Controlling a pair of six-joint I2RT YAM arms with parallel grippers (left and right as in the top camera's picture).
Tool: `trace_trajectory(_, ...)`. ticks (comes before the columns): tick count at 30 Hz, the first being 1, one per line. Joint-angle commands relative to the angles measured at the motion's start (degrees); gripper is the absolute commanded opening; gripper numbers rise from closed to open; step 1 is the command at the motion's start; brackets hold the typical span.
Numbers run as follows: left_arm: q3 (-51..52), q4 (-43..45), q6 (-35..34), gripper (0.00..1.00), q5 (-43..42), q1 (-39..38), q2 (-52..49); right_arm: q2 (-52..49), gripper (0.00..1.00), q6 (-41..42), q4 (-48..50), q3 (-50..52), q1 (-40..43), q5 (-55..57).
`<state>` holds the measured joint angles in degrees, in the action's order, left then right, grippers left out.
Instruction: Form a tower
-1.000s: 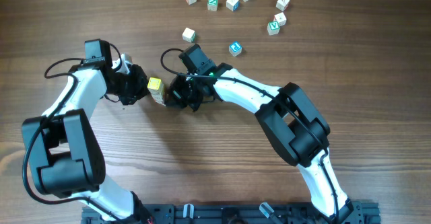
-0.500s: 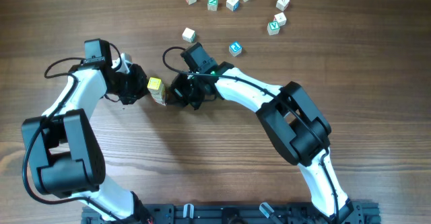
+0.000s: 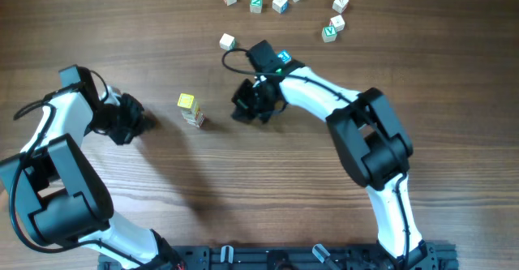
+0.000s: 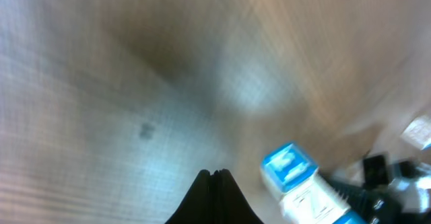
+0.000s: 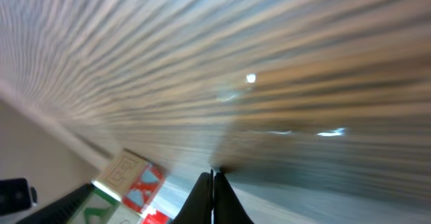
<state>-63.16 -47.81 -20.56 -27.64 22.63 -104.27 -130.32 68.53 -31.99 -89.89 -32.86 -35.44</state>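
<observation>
Wood-grain table (image 3: pixel 243 189), loose cubes (image 3: pixel 280 4) near far edge. Tower (image 3: pixel 191 112) stands free; left gripper (image 4: pixel 214 179) and right gripper (image 5: pixel 213 178) both clenched, empty.

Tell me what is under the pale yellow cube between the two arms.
The pale yellow cube tops the tower. Below it, white cubes with red marks show on one side. Their exact number cannot be told; the yellow cube covers their tops.

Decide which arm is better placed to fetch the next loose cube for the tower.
Right, probably: the right gripper lies closer to the loose cubes than the left gripper, which sits beyond the tower. Both are shut, holding nothing.
</observation>
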Motion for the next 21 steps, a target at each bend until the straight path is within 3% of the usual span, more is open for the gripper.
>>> trace_trajectory(1,0.2,-5.0,6.4,0.04,0.0,-0.1,-0.5,0.4,0.04,-10.9,-7.0,0.3,4.5,6.2)
trace_trajectory(4,0.2,-9.3,11.9,0.04,-1.6,-0.1,-0.5,0.4,0.04,-17.1,-14.4,0.3,7.6,13.8)
trace_trajectory(7,0.2,-8.2,18.7,0.04,-12.0,-0.7,-0.5,0.4,0.05,-19.5,-13.9,0.3,8.4,14.5)
trace_trajectory(14,0.3,-5.6,23.4,0.04,-11.5,-5.4,-0.5,0.4,0.12,-24.2,-12.6,0.3,8.4,14.9)
trace_trajectory(21,0.5,-4.3,22.5,0.04,-6.1,-6.4,-0.5,0.4,0.12,-25.1,-12.5,0.3,8.4,14.9)
